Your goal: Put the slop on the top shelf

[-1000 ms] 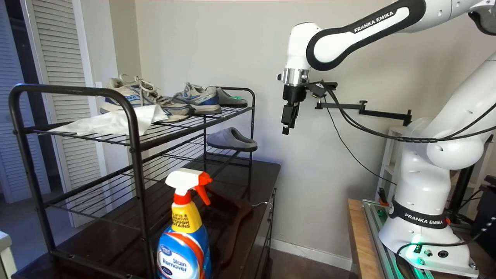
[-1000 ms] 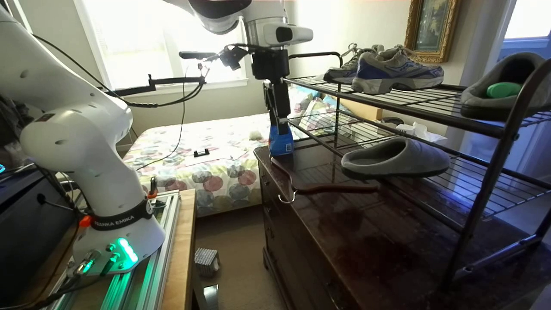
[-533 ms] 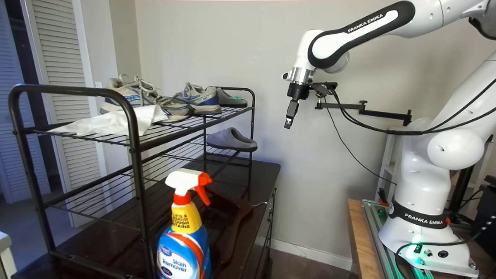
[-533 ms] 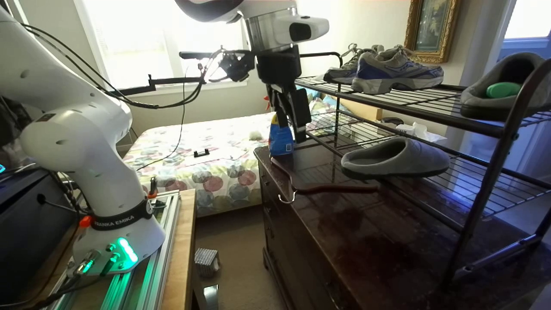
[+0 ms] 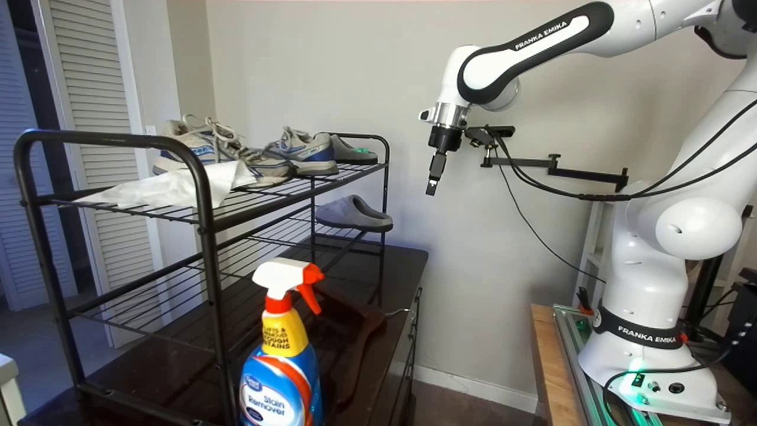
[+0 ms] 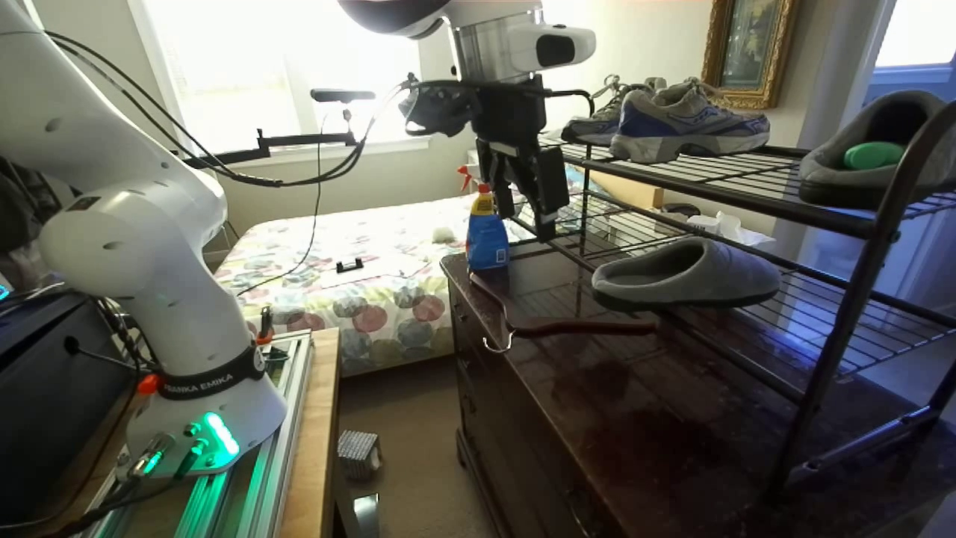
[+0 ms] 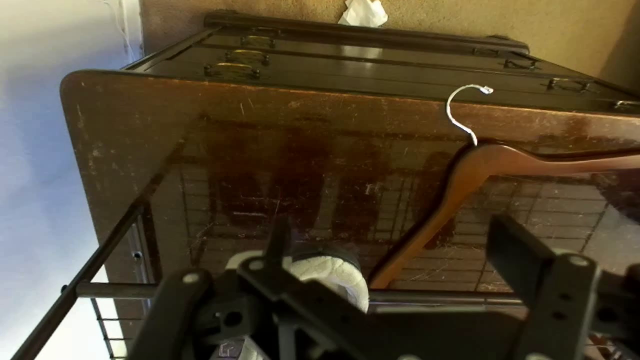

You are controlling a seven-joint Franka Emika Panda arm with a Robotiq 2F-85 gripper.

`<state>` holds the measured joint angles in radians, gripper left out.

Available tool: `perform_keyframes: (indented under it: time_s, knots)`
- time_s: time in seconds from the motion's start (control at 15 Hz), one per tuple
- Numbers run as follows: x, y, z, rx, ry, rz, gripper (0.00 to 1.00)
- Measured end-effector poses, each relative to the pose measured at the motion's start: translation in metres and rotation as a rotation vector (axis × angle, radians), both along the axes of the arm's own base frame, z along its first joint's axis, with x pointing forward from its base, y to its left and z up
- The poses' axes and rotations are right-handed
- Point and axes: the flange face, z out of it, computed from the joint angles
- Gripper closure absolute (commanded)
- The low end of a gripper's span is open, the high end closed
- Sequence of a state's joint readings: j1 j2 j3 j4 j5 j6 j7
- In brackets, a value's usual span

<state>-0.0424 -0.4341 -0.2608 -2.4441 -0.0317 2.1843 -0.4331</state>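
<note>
Wrist view: hanger [image 7: 481, 166] on dresser [image 7: 320, 120].

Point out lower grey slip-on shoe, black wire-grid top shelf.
Lower grey slip-on shoe [image 6: 706, 281], in an exterior view: upper's side.
Black wire-grid top shelf [image 6: 736, 194], in an exterior view: near rail.

In the wrist view, the gripper [image 7: 390, 227] hides most of the slop [image 7: 330, 266], and the right edge crops the clothes hanger [image 7: 465, 172]. In an exterior view, the bottom edge cuts through the spray bottle [image 5: 281, 361], whose smallest print is too tiny to read. In an exterior view, the right edge trims the top shelf [image 6: 747, 196], and glare hides the detail of the window [image 6: 224, 67].
</note>
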Motion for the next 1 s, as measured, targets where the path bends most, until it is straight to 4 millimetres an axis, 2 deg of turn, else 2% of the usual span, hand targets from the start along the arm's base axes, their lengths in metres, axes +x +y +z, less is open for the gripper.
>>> perform_keyframes:
  time_s: [0.2, 0.4, 0.73, 1.0]
  knots:
    - [0.009, -0.002, -0.007, 0.011, -0.085, -0.009, 0.0]
    - [0.021, -0.008, -0.025, 0.066, -0.164, -0.027, 0.0]
    - [0.041, -0.033, -0.053, 0.159, -0.283, -0.179, 0.0]
    - [0.06, -0.041, -0.068, 0.181, -0.334, -0.26, 0.0]
